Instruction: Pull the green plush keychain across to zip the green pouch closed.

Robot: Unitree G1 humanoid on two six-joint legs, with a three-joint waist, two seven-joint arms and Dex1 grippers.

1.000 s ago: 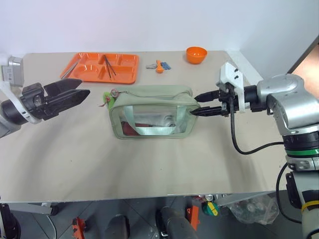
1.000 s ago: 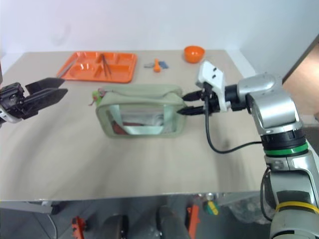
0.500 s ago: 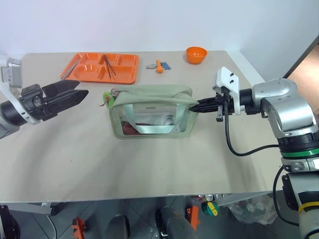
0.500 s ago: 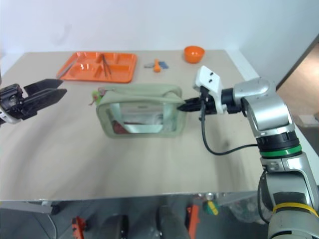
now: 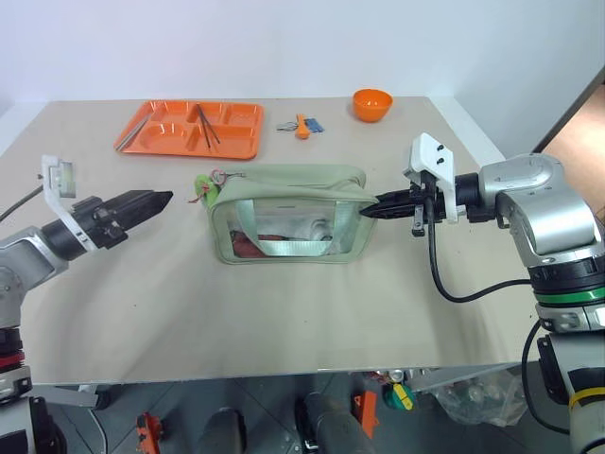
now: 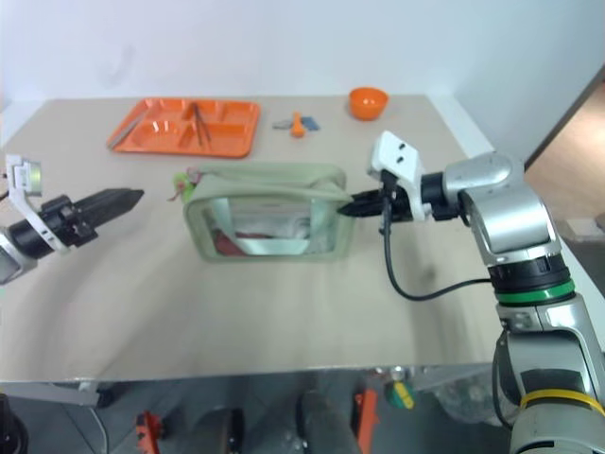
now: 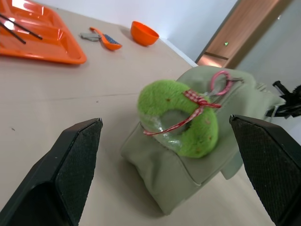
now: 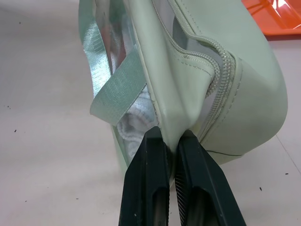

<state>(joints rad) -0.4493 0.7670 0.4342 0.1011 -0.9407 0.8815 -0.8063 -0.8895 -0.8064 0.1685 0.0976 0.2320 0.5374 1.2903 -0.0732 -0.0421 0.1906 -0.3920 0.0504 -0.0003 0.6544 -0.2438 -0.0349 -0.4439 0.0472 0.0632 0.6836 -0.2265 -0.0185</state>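
The right gripper (image 8: 170,141) pinches the end fabric of the pouch (image 5: 288,213). The keychain (image 7: 178,117) sits at the pouch's opposite end, ahead of the spread, empty left gripper (image 5: 156,200), apart from it.

Fuzzy plush green plush keychain (image 7: 181,123); matt fabric green pouch (image 5: 284,180) with glossy clear plastic window; glossy plastic orange tray (image 5: 189,130); matt table (image 5: 284,312).

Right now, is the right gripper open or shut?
Shut. The right gripper pinches a fold of fabric at the end of the green pouch, with its two fingers pressed together on it.
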